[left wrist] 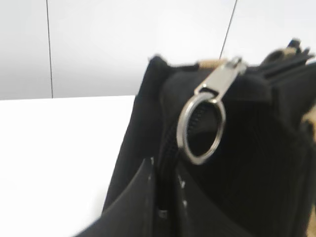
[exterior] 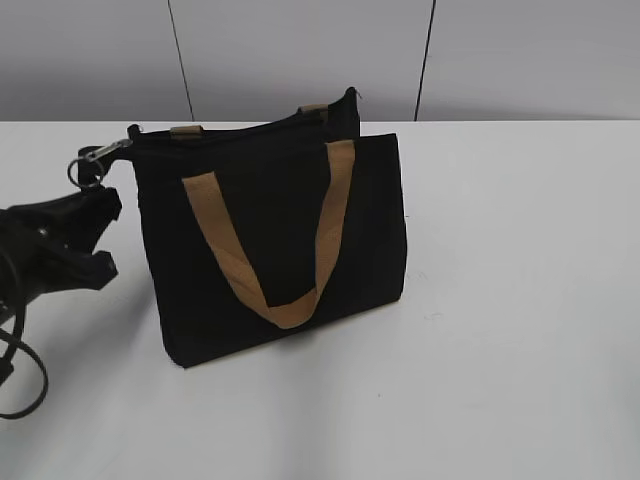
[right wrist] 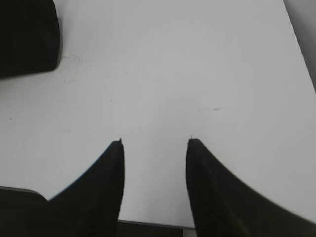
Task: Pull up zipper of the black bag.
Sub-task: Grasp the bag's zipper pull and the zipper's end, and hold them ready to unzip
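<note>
The black bag [exterior: 270,230] stands upright mid-table with its tan handles hanging down the front. The zipper [exterior: 105,155] sits at the bag's left top corner, and its ring pull [left wrist: 201,127] hangs free over the end. My left gripper [exterior: 100,235] is just left of the bag's end, below the ring. Its fingertips [left wrist: 164,170] are shut in front of the black zip track and hold nothing. My right gripper [right wrist: 155,143] is open and empty over bare table; a corner of the bag [right wrist: 27,37] shows at the top left of its view.
The white table [exterior: 520,300] stretches to the right and in front of the bag. A grey panelled wall [exterior: 300,50] stands behind. My left arm's cable [exterior: 25,370] loops near the table's left front.
</note>
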You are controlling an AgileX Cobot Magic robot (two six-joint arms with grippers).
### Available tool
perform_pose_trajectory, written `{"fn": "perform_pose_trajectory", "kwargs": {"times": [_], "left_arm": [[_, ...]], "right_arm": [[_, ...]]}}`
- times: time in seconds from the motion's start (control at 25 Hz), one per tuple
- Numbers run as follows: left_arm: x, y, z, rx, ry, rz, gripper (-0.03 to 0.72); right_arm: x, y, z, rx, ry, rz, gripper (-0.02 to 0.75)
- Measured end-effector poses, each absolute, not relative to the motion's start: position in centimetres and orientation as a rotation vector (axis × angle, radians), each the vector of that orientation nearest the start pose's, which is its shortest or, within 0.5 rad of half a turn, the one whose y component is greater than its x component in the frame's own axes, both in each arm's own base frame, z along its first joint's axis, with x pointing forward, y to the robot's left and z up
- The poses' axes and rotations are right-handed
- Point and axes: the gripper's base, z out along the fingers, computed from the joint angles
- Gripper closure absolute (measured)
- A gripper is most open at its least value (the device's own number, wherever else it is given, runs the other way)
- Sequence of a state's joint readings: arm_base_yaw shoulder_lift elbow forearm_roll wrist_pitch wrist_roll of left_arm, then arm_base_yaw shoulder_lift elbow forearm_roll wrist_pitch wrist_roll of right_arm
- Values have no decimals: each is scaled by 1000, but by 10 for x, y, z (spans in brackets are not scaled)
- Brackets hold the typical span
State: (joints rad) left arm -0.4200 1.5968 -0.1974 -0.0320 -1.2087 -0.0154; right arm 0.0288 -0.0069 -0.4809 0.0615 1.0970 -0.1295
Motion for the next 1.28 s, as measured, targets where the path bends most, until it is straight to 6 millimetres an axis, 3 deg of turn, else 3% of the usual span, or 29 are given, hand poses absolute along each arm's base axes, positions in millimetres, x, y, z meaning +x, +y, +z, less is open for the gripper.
{"fn": "perform_pose_trajectory", "kwargs": {"times": [0.32,1.08,1.28], "left_arm": [[192,-85,199,283,1477,-354,659],[190,-90,210,346,1474,-391,659],[190,-90,211,345,1473,-391,659]], "right_arm": [[-6,5,269,-169,2084,13,411],[-6,5,269,-169,2084,16,411],[-6,11,270,-183,2079,99,411]]}}
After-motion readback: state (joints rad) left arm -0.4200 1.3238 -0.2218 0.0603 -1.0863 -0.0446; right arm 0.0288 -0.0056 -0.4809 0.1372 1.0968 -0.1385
